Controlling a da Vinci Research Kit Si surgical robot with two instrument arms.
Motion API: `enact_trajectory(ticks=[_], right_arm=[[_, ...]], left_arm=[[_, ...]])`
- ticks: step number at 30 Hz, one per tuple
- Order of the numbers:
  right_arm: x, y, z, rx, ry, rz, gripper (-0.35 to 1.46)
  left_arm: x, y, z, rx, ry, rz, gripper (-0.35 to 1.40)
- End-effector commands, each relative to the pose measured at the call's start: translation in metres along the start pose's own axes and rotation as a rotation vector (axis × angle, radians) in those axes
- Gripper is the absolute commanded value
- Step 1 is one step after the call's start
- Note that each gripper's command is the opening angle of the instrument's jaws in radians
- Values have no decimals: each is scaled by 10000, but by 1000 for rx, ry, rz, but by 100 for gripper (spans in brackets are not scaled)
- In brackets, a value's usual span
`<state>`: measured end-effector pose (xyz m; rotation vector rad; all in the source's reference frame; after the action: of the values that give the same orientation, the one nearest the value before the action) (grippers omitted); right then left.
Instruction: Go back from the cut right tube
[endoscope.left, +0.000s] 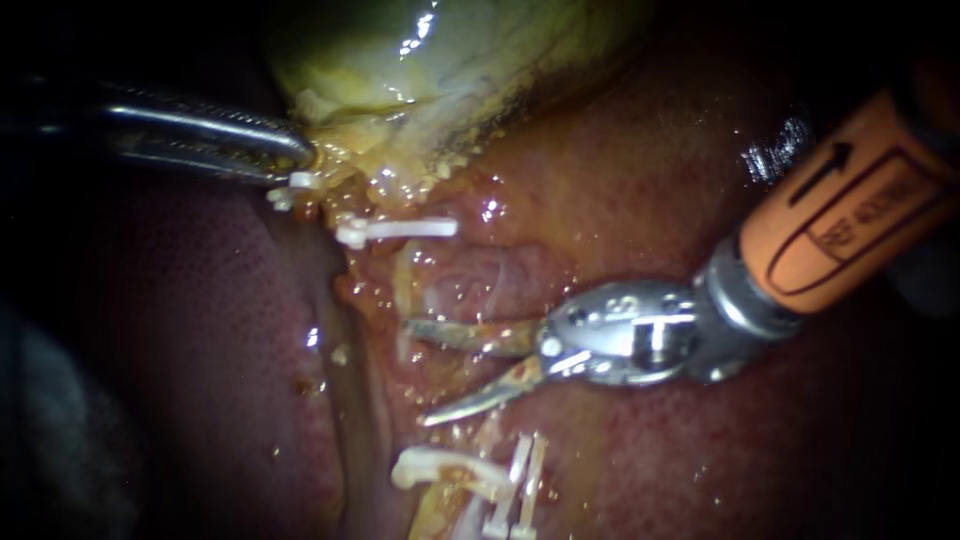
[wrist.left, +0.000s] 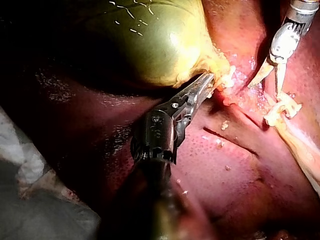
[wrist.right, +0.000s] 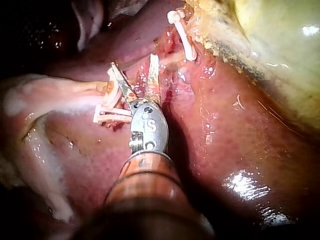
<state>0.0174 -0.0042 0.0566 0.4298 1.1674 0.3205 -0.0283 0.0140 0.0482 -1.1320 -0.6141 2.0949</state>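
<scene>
Two instruments stood over the pig's liver (endoscope.left: 200, 330) on the bench. At left, the left instrument (endoscope.left: 300, 158) had its jaws clamped on the yellow neck of the gallbladder (endoscope.left: 440, 60), with a small white clip (endoscope.left: 290, 188) just beside them. Further right lay a longer white clip (endoscope.left: 400, 228) and, lower down, the cut tube (endoscope.left: 430, 465), its pale stump (glistening wet) beside a pair of clips (endoscope.left: 522, 480). The right instrument (endoscope.left: 420, 372), its shaft entering from the right, held its stained blades spread wide, gripping nothing, just above that stump.
</scene>
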Motion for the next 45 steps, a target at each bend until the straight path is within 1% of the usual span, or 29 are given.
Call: enact_trajectory(ticks=[1, 3, 6, 11, 15, 18, 21, 25, 28, 32, 36, 39, 45], right_arm=[[-1, 1, -7, -6, -25, -9, 145], [-1, 5, -23, -29, -62, -33, 145], [-2, 11, -46, -61, -85, -60, 145], [-3, 17, -77, -107, -98, -73, 145], [-6, 19, -91, -138, -106, -74, 145], [-7, 20, -95, -108, -103, -77, 145], [-7, 20, -96, -104, -102, -83, 145], [-8, 20, -96, -101, -103, -95, 145], [-8, 21, -97, -97, -102, -95, 145], [-10, 22, -98, -94, -102, -95, 145], [-10, 22, -98, -88, -101, -95, 145], [-10, 21, -98, -82, -99, -95, 145], [-10, 22, -98, -82, -99, -95, 145]], left_arm=[[-1, -1, 0, 2, 1, 0, -35], [-1, -3, -1, 2, 1, 0, -35], [-2, -5, -2, 5, 1, 1, -35], [-2, -5, -2, 5, 1, 1, -35], [-3, -5, -1, 5, 1, 1, -35], [-3, -5, -1, 5, 1, 1, -35], [-5, -6, 2, 7, 2, 2, -35], [-11, -10, 12, 12, 6, 6, -35], [-17, -13, 24, 23, 3, 10, -35], [-27, -15, 48, 19, -10, 16, -35], [-35, -18, 63, 19, -23, 21, -35], [-37, -20, 67, 19, -26, 23, -35], [-37, -20, 67, 18, -26, 23, -35]])
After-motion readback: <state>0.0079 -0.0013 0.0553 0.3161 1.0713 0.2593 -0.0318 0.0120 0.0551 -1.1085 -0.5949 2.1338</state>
